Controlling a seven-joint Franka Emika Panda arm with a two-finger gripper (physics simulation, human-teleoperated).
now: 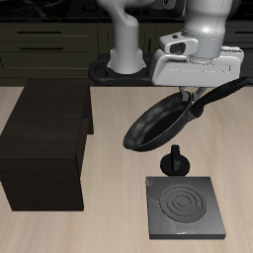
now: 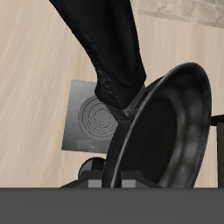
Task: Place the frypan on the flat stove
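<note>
Tabletop [image 1: 109,232]: pale wood grain surface carrying the cabinet, the stove and the small dark object.
Cabinet [image 1: 44,148]: big dark brown box, standing well apart from the stove, on the other side of the tabletop.
Robot arm [image 1: 203,30]: white, reaching down from the back toward the pan's rim.
Frypan [image 1: 158,121]: round, shallow, black; held up in the air and tilted steeply, its open face turned up and toward the cabinet's side. It hangs above and behind the stove, not touching it. The wrist view shows its glossy inner wall [image 2: 175,131] close up, with the handle running past the lens.
Flat stove [image 1: 185,206]: thin dark grey square slab with pale concentric rings, lying flat near the tabletop's front edge; nothing rests on it. In the wrist view the rings [image 2: 94,118] show beyond the pan's rim.
Hand [image 1: 195,99]: clamped on the rim of the frypan's bowl, beside the handle's joint.
Small dark object [image 1: 175,159]: a black upright piece just behind the stove's back edge, under the pan; its kind is unclear.
</note>
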